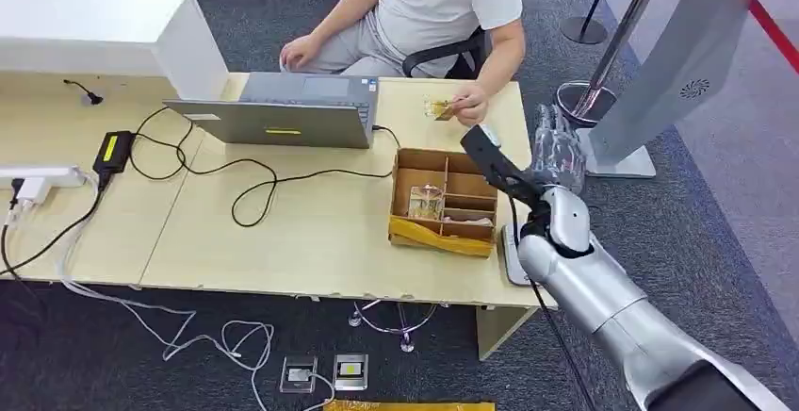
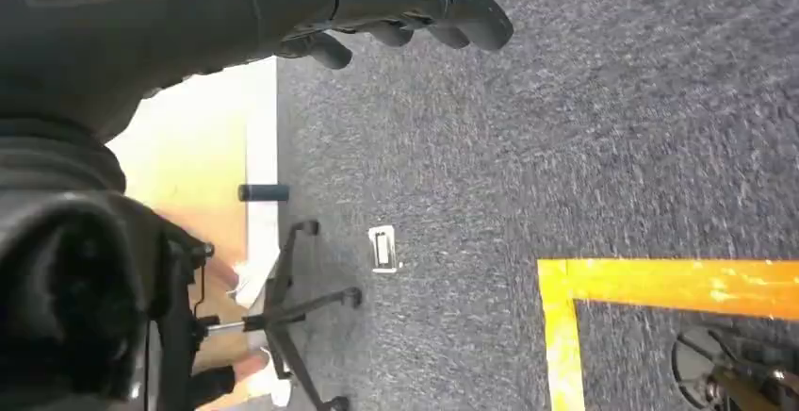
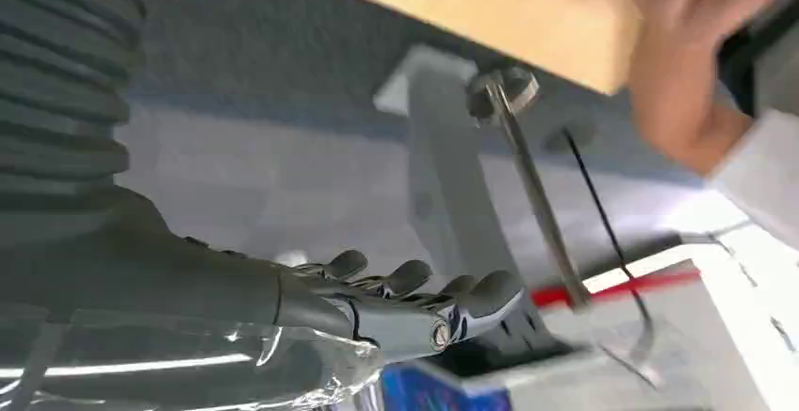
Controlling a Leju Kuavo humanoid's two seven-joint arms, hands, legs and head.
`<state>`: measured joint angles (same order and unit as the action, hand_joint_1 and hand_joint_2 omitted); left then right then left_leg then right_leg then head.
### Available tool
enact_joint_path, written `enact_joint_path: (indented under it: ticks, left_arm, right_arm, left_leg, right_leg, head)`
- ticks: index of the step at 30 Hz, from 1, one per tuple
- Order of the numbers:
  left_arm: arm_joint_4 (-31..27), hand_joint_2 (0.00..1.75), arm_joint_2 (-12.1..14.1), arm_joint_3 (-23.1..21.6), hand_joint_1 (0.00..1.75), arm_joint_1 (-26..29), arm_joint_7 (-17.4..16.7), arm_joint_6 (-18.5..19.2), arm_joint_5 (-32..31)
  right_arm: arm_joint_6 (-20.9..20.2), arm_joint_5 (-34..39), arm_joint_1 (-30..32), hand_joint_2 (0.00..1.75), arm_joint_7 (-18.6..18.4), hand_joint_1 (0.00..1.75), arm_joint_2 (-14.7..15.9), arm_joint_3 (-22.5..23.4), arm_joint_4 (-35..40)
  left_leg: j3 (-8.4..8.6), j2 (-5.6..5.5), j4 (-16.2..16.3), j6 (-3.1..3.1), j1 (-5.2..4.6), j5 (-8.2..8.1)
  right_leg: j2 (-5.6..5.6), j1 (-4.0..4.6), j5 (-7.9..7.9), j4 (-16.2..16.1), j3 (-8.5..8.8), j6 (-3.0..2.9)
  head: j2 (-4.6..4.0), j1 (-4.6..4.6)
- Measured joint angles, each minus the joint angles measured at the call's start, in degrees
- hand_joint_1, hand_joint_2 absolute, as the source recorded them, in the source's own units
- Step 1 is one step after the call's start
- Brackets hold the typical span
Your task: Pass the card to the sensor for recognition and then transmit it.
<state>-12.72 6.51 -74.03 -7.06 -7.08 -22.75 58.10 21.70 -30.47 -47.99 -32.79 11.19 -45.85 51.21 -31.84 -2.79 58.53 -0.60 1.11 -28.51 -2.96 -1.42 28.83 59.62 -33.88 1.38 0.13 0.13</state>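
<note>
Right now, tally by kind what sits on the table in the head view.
Laptop: 1
Cardboard divider box: 1
Power brick: 1
White power strip: 1
White device: 2
Total: 6

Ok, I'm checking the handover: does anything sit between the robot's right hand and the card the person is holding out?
A small white device on the table does. The person's hand pinches the card over the table's far right corner, and the right hand is raised just off that edge. The wooden box sits nearer, off that line.
</note>
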Motion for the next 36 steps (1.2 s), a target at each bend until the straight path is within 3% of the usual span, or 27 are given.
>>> enact_joint_path:
  ticks: [7, 10, 13, 16, 19, 21, 22, 25, 30, 36]
  left_arm:
    - [0.0, 0.00, 0.0, 0.0, 0.00, 0.3, -2.5, 1.7, -0.1]
    - [0.0, 0.00, 0.0, 0.0, 0.00, 0.5, -2.6, 1.8, -0.1]
    - [0.0, 0.00, 0.0, 0.0, 0.00, 0.3, -3.1, 2.0, -0.1]
    - [0.0, 0.00, 0.0, 0.0, 0.00, 0.2, -3.2, 2.1, -0.3]
    - [0.0, 0.00, -0.2, 0.0, 0.00, 0.5, -2.6, 0.9, -0.4]
    - [0.0, 0.00, -0.2, 0.0, 0.00, 0.5, -1.9, 0.5, 0.2]
    - [0.0, 0.00, -0.3, 0.0, 0.00, 0.4, -1.7, 0.3, 0.5]
    - [0.0, 0.00, -0.5, 0.1, 0.00, 0.5, -1.6, -0.2, 2.0]
    - [0.0, 0.00, -1.1, 0.2, 0.00, 0.3, -1.6, -1.6, 2.4]
    - [0.0, 0.00, -2.2, 1.8, 0.00, 0.6, -0.7, -3.0, 6.3]
  right_arm:
    - [3.4, 22.2, 5.7, 1.75, -0.6, 0.00, 9.1, 7.9, 1.6]
    - [3.8, 25.3, 8.5, 1.75, -0.4, 0.00, 13.7, 11.3, 3.8]
    - [4.8, 26.4, 9.9, 1.75, -1.6, 0.00, 16.4, 13.6, 5.5]
    - [6.3, 32.5, 13.6, 1.75, -2.9, 0.00, 20.1, 16.4, 7.9]
    - [6.5, 40.0, 18.6, 1.75, -0.2, 0.00, 24.8, 20.5, 10.3]
    - [6.5, 43.4, 21.1, 1.75, 2.0, 0.00, 26.3, 22.3, 10.5]
    - [6.2, 45.2, 23.1, 0.00, 3.7, 0.00, 27.1, 23.5, 10.5]
    - [3.6, 51.1, 28.2, 0.00, 10.5, 0.00, 28.5, 26.6, 9.0]
    - [1.6, 61.6, 32.1, 0.00, 22.7, 0.00, 27.3, 29.6, 0.1]
    - [4.3, 71.6, 40.4, 0.00, 32.1, 0.00, 20.2, 33.2, -18.3]
  left_leg:
    - [-0.04, -0.07, 0.0, 0.02, -0.06, -0.01]
    - [-0.17, -0.10, 0.0, 0.04, -0.07, -0.03]
    - [-0.03, 0.10, 0.0, 0.02, -0.06, -0.07]
    - [0.01, -0.21, 0.0, 0.04, -0.02, -0.07]
    - [-0.16, -0.39, 0.0, 0.04, -0.03, -0.06]
    - [-0.08, -0.11, 0.0, 0.00, -0.03, -0.12]
    - [-0.01, -0.07, 0.0, 0.05, -0.03, -0.15]
    - [-0.13, -0.22, 0.0, 0.09, -0.05, -0.17]
    - [-0.07, -0.05, 0.0, 0.09, -0.04, -0.19]
    - [-0.10, -0.35, 0.0, 0.06, 0.10, -0.29]
  right_leg:
    - [0.13, -0.05, 0.00, 0.0, 0.04, 0.01]
    - [0.18, -0.07, 0.00, 0.0, -0.02, 0.01]
    - [-0.08, -0.05, 0.00, 0.0, -0.07, 0.01]
    - [0.24, -0.01, 0.05, -0.1, 0.07, 0.01]
    - [0.51, -0.02, 0.08, 0.0, 0.07, 0.02]
    - [0.16, -0.03, 0.07, 0.0, 0.02, 0.02]
    - [0.18, -0.02, 0.08, -0.1, 0.06, 0.02]
    - [0.34, -0.04, 0.11, -0.1, 0.02, 0.04]
    - [0.19, -0.02, 0.11, -0.1, 0.01, 0.04]
    - [0.55, 0.11, 0.32, -0.1, 0.15, -0.07]
  head:
    - [0.00, 0.00]
    - [0.00, 0.02]
    - [0.00, 0.00]
    - [0.00, -0.02]
    - [0.00, 0.04]
    - [0.00, 0.00]
    - [0.00, -0.02]
    - [0.00, 0.00]
    - [0.00, -0.02]
    - [0.00, 0.02]
